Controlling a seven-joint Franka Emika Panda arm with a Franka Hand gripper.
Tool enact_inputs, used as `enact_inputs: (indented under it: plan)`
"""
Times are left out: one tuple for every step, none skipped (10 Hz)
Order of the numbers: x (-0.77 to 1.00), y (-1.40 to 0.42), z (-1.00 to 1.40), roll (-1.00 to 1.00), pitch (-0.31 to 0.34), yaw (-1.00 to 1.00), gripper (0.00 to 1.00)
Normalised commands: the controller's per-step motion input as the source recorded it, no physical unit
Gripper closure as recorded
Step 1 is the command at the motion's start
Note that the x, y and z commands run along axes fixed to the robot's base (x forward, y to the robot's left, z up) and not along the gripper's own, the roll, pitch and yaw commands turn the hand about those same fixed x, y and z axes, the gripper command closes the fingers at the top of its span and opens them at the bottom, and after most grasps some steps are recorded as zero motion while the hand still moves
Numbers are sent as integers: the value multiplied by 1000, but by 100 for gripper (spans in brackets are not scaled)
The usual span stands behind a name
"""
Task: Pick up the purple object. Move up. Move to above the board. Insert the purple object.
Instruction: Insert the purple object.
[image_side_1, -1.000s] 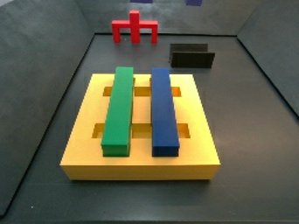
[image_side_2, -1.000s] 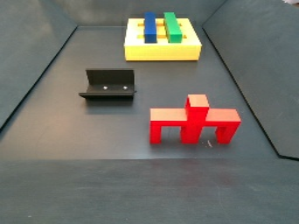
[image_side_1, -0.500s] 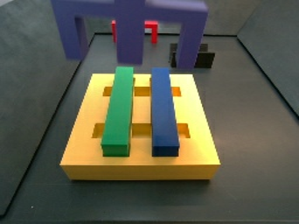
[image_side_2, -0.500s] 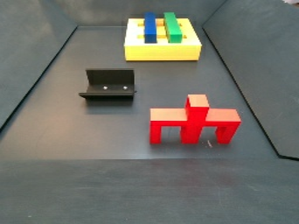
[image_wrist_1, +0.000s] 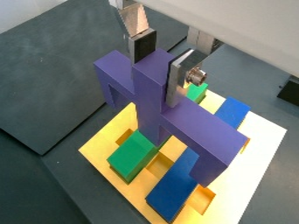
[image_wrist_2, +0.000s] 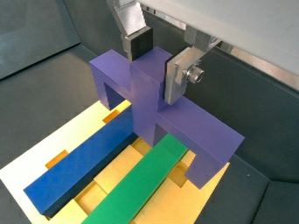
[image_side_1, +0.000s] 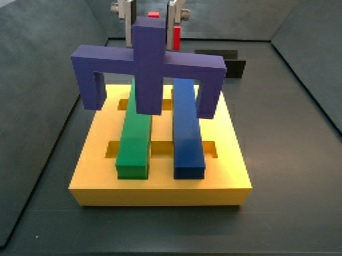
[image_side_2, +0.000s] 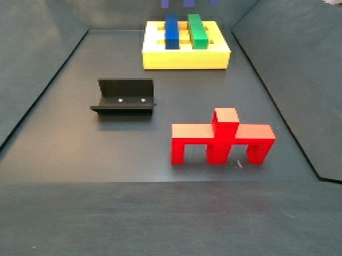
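Above the board in both wrist views, gripper clamps the purple object by its post; 1 green bar and 1 blue bar lie in slots beneath. Side view: purple object hangs over board, legs down, w/ fixture behind. Side view: 1 red piece near front, 1 fixture, board at back; gripper hidden.
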Motion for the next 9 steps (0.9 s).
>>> enact_inputs:
  plan:
    - [0,0,-60,63,0,20,100]
    - [0,-20,-163,120,-1,60,100]
    - [11,-71,-37,176,-3,86,100]
    - [86,-71,-120,237,-26,143,100]
    - [6,-94,-174,209,-59,151,100]
    - [66,-160,-186,177,-56,103,100]
    - [163,-231,-169,229,-34,89,100]
    - [211,-223,-194,289,-39,54,100]
    - [306,-294,-60,323,-3,29,100]
